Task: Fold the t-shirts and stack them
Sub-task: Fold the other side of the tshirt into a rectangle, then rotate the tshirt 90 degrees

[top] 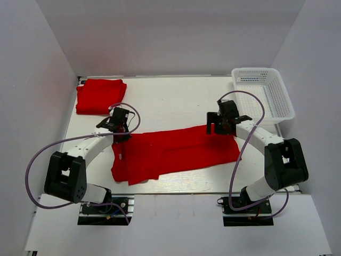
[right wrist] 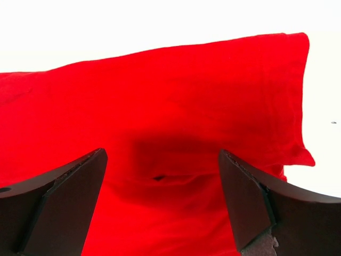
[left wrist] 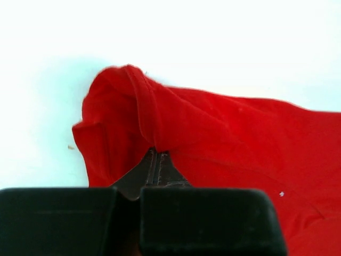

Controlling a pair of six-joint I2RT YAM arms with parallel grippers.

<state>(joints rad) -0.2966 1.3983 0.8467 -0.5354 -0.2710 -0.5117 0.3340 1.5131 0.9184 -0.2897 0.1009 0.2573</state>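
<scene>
Two plain bright red short-sleeved cloth t-shirts lie on the white surface (top: pixel 176 101): the folded t-shirt (top: pixel 100 96) sits as a tidy block at the far left corner, and the spread t-shirt (top: pixel 176 152) stretches across the middle, in front of both arms. Its long axis runs left to right, the right end a little farther from the bases than the left, and it looks already doubled lengthwise into a band.

The left fingers (top: pixel 121 137) are shut tight on the far left corner of that band; the left wrist view shows the cloth bunched into a small peak right at them, so this end is held. The right fingers (top: pixel 211 125) stand wide apart and hold nothing; they hang over the far edge of the band toward its right end, and in the right wrist view red cloth fills the gap between them. Whether they touch the cloth I cannot tell.

So each arm is at its own end of the long axis, with the shirt lying toward the bases from both sets of fingers. I judge that the coming move turns on the right fingers closing on that far edge to match the left hold, so the band can be carried over evenly. A white plastic mesh basket (top: pixel 264 90) stands at the far right corner, well apart from the shirt
</scene>
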